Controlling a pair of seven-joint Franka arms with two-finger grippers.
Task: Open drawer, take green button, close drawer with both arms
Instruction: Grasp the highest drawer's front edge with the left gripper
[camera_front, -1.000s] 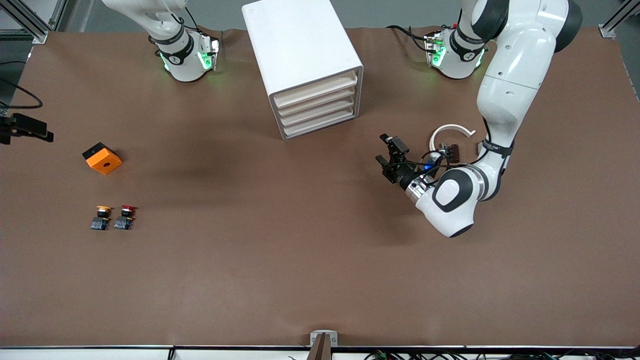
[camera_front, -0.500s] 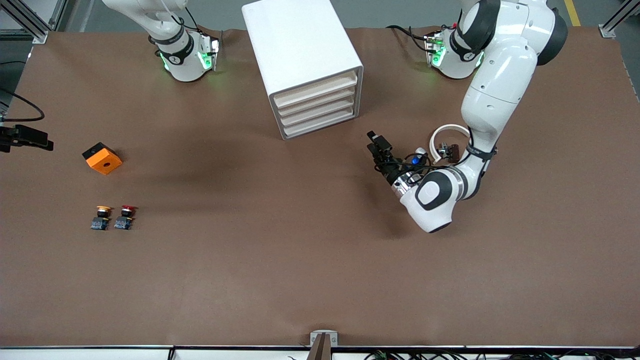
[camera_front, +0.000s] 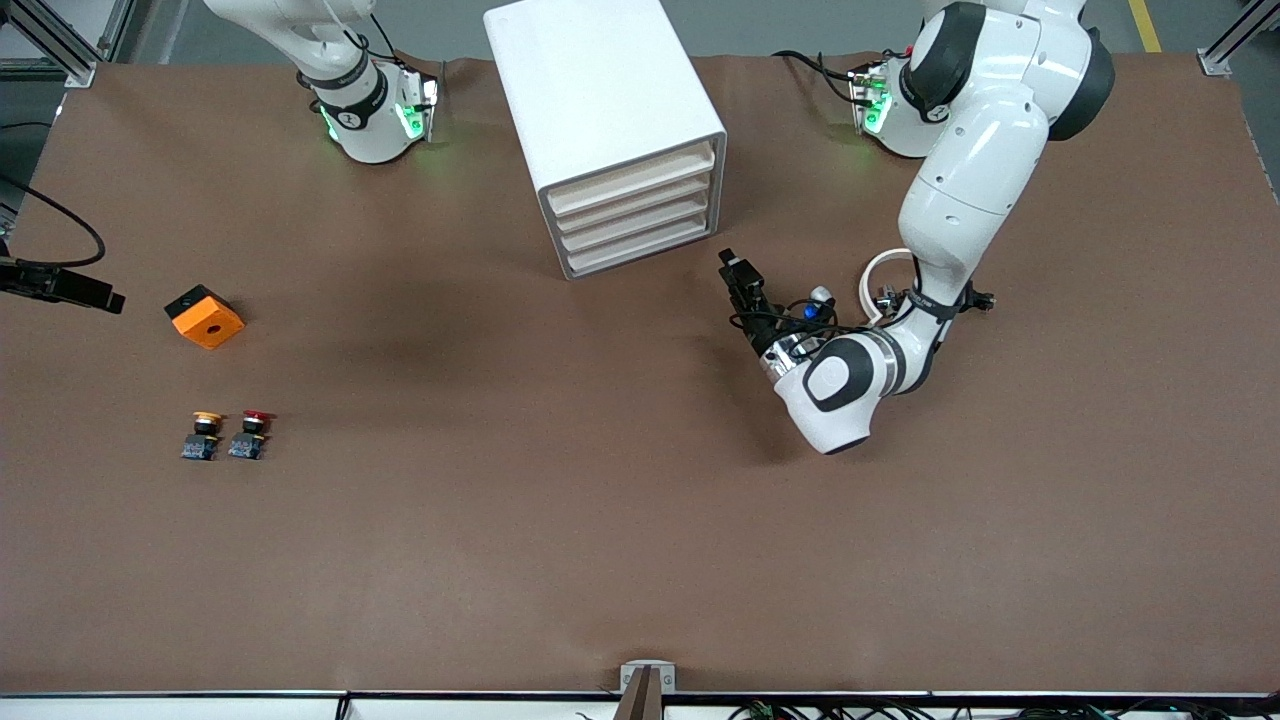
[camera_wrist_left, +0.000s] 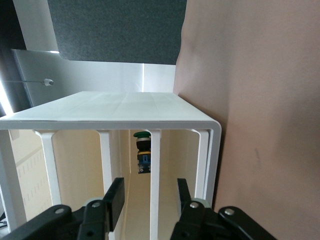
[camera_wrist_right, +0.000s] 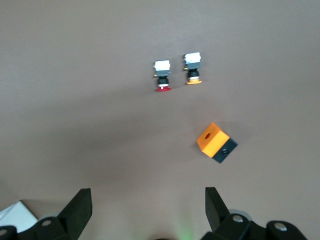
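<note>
While my left arm reaches across the brown table (camera_front: 640, 520), its left gripper (camera_front: 742, 282) sits low just in front of the white cabinet (camera_front: 605, 100), level with the second-lowest of the 4 cream slat fronts. Through the left wrist view I see its fingers (camera_wrist_left: 114, 200) spread apart with nothing between them, the gap lined up on a white upright of the cabinet's front.

All 4 drawers look pushed in from the front view, their fronts flush with the frame. I take the second-lowest drawer as the one my gripper faces, though I cannot tell for sure which level it is aimed at.

Peering between the slats in the left wrist view, I can make out the button (camera_wrist_left: 142, 152) inside the cabinet: green cap, black collar, blue-grey base, set well back from the front.

My right arm waits, held high over its own end of the table. The right gripper (camera_wrist_right: 148, 212) barely shows at the frame edge in the front view, but its wrist view shows both fingers (camera_wrist_right: 80, 210) wide apart and empty, looking down on the table.

Below it lie an orange block (camera_front: 204, 316), and nearer to the front camera a yellow-capped button (camera_front: 203, 435) and a red-capped button (camera_front: 250, 434) just beside each other.
</note>
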